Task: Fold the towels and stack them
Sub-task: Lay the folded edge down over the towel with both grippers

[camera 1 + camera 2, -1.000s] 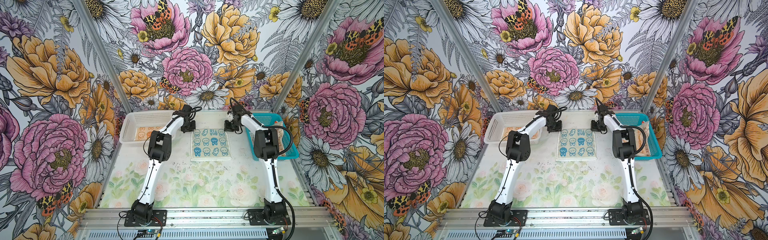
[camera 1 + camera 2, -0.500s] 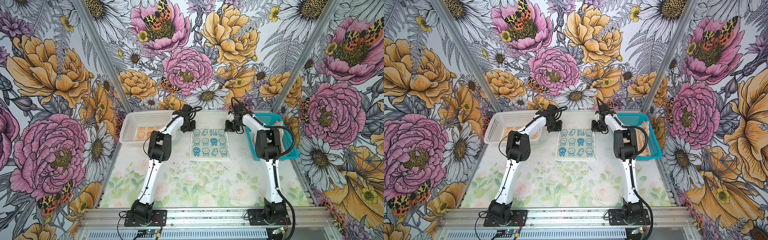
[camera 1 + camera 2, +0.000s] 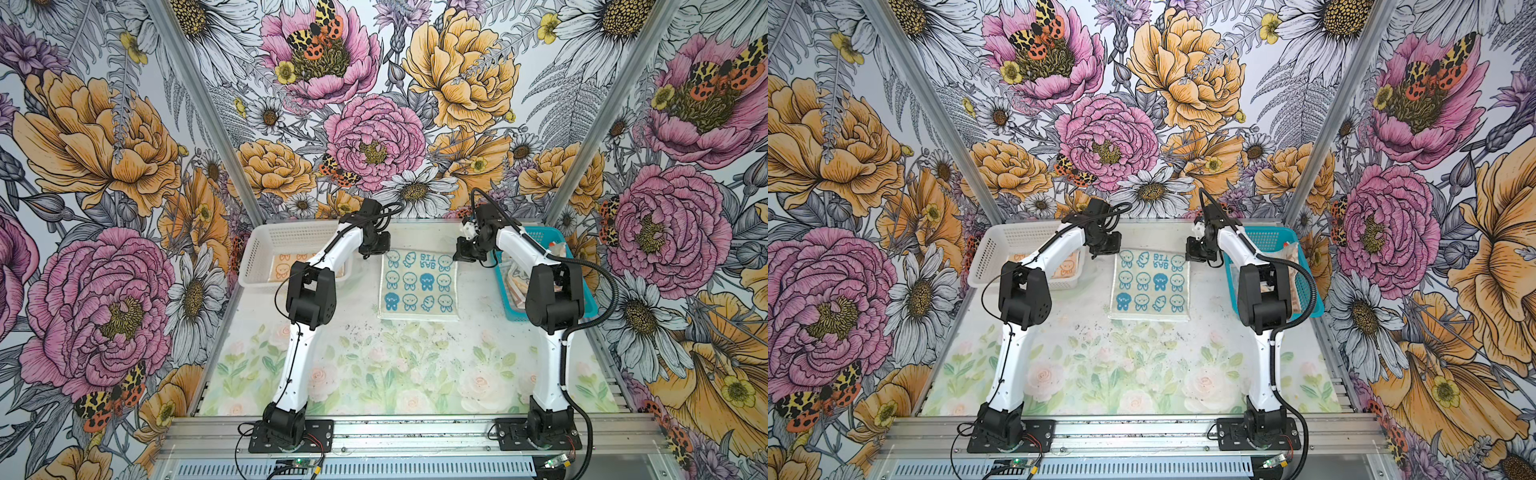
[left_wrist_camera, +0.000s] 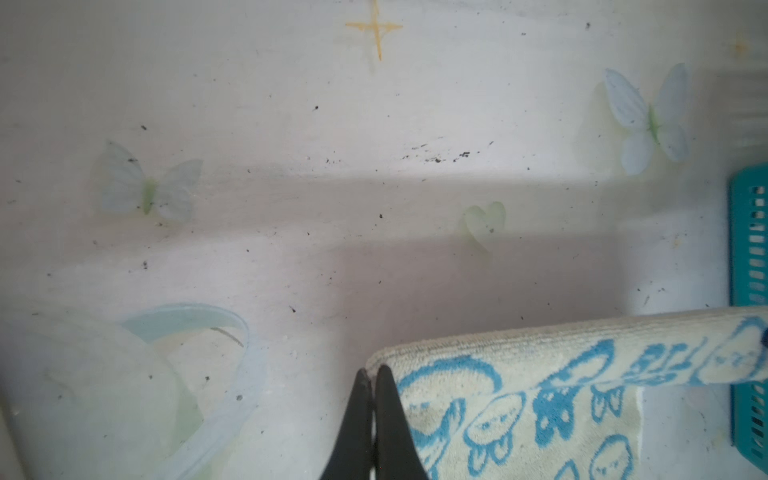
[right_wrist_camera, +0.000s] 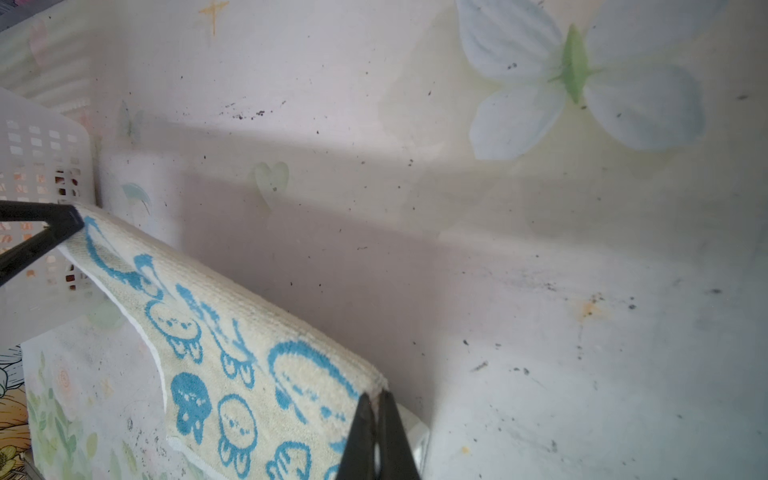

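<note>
A cream towel (image 3: 419,286) (image 3: 1150,286) printed with blue bunny faces lies in the middle of the table, its far edge raised off the mat. My left gripper (image 3: 376,253) (image 3: 1106,251) (image 4: 372,374) is shut on the towel's far left corner. My right gripper (image 3: 457,257) (image 3: 1187,257) (image 5: 376,399) is shut on the far right corner. The raised towel (image 4: 519,399) (image 5: 232,357) edge runs taut between the two grippers. An orange towel (image 3: 286,268) (image 3: 1065,266) lies in the white basket. More towels (image 3: 517,282) (image 3: 1293,270) sit in the teal basket.
The white basket (image 3: 266,245) (image 3: 1000,249) stands at the far left of the table, close to the left arm. The teal basket (image 3: 536,237) (image 3: 1266,239) stands at the far right, partly behind the right arm. The floral mat (image 3: 395,374) is speckled with dark crumbs.
The towel's far edge has come up between the two grippers. Both arms have risen and both grips hold.
</note>
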### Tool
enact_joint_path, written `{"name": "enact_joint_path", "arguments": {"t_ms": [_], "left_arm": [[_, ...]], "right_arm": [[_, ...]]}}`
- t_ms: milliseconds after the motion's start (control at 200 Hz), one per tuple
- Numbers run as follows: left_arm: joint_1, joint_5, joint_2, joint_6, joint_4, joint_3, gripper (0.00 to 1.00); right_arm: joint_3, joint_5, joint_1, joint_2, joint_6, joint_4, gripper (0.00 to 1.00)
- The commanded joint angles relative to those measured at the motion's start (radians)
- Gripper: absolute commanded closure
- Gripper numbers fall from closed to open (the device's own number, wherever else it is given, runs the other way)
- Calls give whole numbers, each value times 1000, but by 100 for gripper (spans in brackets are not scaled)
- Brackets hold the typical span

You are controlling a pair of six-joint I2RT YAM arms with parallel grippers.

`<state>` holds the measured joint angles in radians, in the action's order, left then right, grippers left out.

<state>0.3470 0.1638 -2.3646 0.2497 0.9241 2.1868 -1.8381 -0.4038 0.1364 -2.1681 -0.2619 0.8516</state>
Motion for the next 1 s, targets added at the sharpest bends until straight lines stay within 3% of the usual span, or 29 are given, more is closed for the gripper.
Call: {"name": "enact_joint_path", "arguments": {"t_ms": [0,600,996], "left_arm": [[0,-69,77,-17,-43,-85,100],[30,-66,400,64,-272,-638,100],[59,-42,496,138,-349,-821,100]], "right_arm": [[62,18,-6,80,-9,-13,100],[500,19,35,322,-65,-151,100],[579,41,38,373,-77,-175,100]]}}
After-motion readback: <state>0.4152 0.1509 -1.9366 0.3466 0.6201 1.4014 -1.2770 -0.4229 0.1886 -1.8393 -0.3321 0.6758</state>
